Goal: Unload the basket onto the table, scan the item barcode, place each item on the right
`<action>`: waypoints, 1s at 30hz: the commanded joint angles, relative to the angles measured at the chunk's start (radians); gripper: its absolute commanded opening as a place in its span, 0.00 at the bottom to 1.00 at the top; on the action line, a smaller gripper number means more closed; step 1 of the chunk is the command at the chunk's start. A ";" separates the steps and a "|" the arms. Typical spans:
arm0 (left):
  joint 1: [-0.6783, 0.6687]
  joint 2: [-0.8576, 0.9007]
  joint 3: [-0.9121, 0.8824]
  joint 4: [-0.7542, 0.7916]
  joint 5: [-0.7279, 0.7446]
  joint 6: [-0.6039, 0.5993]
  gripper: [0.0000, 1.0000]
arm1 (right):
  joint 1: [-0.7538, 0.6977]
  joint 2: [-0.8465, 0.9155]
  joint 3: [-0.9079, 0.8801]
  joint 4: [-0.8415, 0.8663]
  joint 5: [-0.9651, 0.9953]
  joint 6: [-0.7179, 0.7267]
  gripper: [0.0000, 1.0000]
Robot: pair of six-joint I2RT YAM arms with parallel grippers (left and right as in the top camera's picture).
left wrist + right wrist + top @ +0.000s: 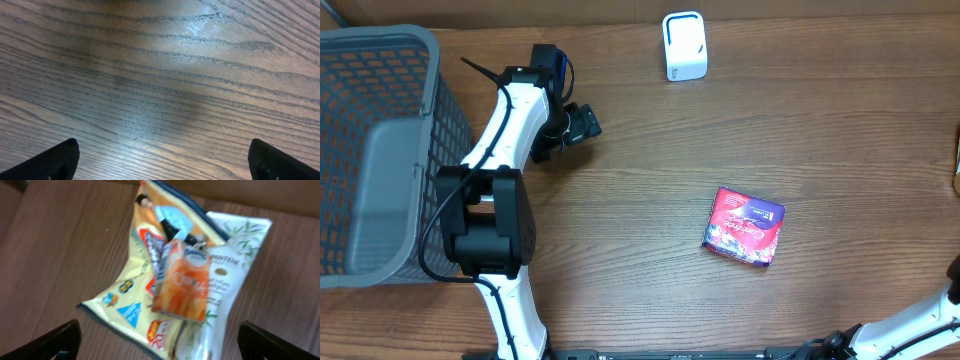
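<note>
A red and purple snack packet [743, 227] lies flat on the wooden table, right of centre. A white barcode scanner [684, 46] stands at the far edge. My left gripper [582, 125] hovers near the basket; in its wrist view it [163, 147] is open over bare wood. My right gripper [160, 327] is open, its dark fingers [55, 342] wide apart with nothing between them. Below it lies a pile: a yellow bag [125, 300], an orange packet [185, 287] on top, and a white packet [235, 255]. In the overhead view only a bit of the right arm [920, 320] shows, at the bottom right corner.
A grey mesh basket [380, 150] fills the left side of the table. The left arm's base [574, 353] stands beside it. An edge of something [957, 160] pokes in at the right border.
</note>
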 commanded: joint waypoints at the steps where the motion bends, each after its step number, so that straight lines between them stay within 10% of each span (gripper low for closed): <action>1: -0.006 -0.003 0.003 0.001 0.001 0.010 1.00 | -0.003 -0.002 0.005 0.003 -0.147 -0.003 1.00; 18: -0.006 -0.003 0.003 0.001 0.001 0.010 1.00 | 0.124 -0.002 -0.002 -0.200 -0.689 -0.017 1.00; 30: -0.006 -0.003 0.003 0.001 0.001 0.010 1.00 | 0.526 -0.002 -0.026 -0.534 -0.577 -0.179 1.00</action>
